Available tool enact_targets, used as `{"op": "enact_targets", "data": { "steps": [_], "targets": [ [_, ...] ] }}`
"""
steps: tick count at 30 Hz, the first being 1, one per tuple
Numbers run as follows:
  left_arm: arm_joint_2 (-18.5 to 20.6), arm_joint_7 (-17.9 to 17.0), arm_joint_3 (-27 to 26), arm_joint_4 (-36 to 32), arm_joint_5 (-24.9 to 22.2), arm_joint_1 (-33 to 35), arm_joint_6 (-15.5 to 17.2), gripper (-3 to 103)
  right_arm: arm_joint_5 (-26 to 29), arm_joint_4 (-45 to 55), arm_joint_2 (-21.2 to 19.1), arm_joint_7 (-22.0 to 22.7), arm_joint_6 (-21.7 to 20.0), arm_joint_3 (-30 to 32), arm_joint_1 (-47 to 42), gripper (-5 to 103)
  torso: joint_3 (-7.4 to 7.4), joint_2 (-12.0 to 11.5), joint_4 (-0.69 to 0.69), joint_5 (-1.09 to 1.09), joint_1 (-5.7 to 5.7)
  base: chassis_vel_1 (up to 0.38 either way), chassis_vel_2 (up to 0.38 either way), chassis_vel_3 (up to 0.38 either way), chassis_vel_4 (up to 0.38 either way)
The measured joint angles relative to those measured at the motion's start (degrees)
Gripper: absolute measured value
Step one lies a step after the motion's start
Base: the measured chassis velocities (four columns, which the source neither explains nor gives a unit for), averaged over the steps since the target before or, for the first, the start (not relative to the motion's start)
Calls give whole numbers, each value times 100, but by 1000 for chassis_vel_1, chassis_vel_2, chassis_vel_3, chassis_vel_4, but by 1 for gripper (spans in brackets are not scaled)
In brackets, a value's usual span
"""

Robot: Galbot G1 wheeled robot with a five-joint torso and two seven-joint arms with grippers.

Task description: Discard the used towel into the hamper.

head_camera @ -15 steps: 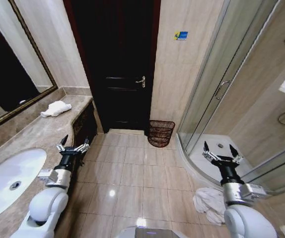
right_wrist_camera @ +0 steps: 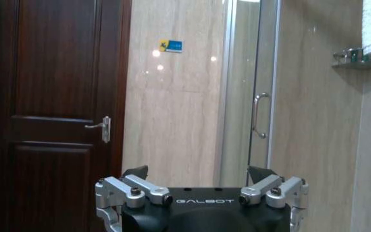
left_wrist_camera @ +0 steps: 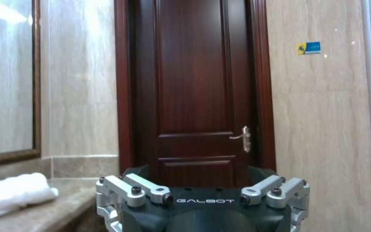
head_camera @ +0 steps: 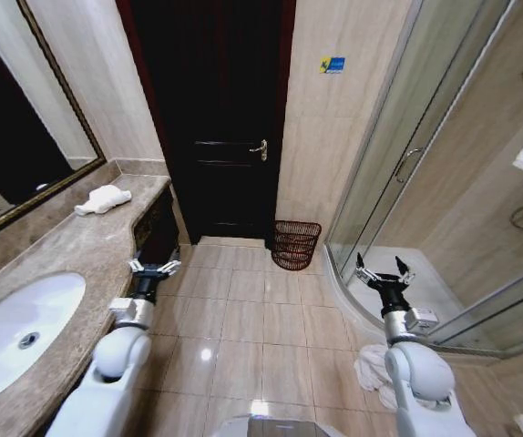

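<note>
A dark wooden door [head_camera: 211,118] is standing closed at the far end of the bathroom, with a metal handle [head_camera: 260,148] on its right side, and a beige tiled floor [head_camera: 243,319] is stretching from it toward the robot. A marble surface [head_camera: 70,255] is running along the robot's left under a framed mirror [head_camera: 11,155], carrying a white sink [head_camera: 15,332] near the robot and a folded white towel [head_camera: 103,199] lying at its far end near the corner. A glass shower enclosure [head_camera: 425,182] is filling the right side. The hamper [head_camera: 295,244] is sitting on the floor against the wall, between the door and the shower enclosure, upright and well apart from both arms. A crumpled white towel [head_camera: 371,369] is lying on the floor just beside the right arm, near the shower's curved edge. The left claw [head_camera: 154,267] is hanging in the air beside the cabinet front, its fingers spread wide and holding nothing. The right claw [head_camera: 383,271] is hovering above the shower threshold, its fingers likewise spread wide and empty. A small blue and yellow sticker [head_camera: 332,65] is showing high on the wall above the hamper.
</note>
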Motion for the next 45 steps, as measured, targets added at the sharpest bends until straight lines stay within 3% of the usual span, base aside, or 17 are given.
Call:
{"op": "enact_targets", "data": {
  "steps": [2,7,9,11,17,22,27,45],
  "targets": [
    [-153,-290,324,68,212,-152,25,100,-3,-34,13,-3,-21,-11,8,100,0,0,0,1,0,0,0,0,0],
    [-400,-335,436,-65,587,-107,81,100,2,-131,-14,-154,102,75,-22,100,0,0,0,3,0,0,0,0,0],
    [-475,-201,402,-170,671,8,121,100,44,-128,-40,-227,157,137,-49,100,0,0,1,1,0,0,0,0,0],
    [-592,220,182,-365,692,211,234,100,261,-61,-75,-400,190,210,-115,100,0,0,1,2,-1,0,0,0,0],
    [-606,540,-139,-546,316,422,297,100,842,-20,-316,-587,222,187,-183,100,-1,0,2,2,-2,0,0,0,0],
    [-666,654,-372,-519,129,435,246,100,738,-119,-348,-599,612,198,-185,100,-1,0,2,2,-1,0,0,0,0],
    [-791,604,-376,-538,512,438,267,100,418,-116,-200,-455,748,133,-261,100,-1,0,1,2,-1,0,0,0,0],
    [-860,630,-369,-661,806,519,188,100,258,295,-35,-356,579,138,-401,100,-1,1,1,1,-1,0,0,0,0]
  ]
}}
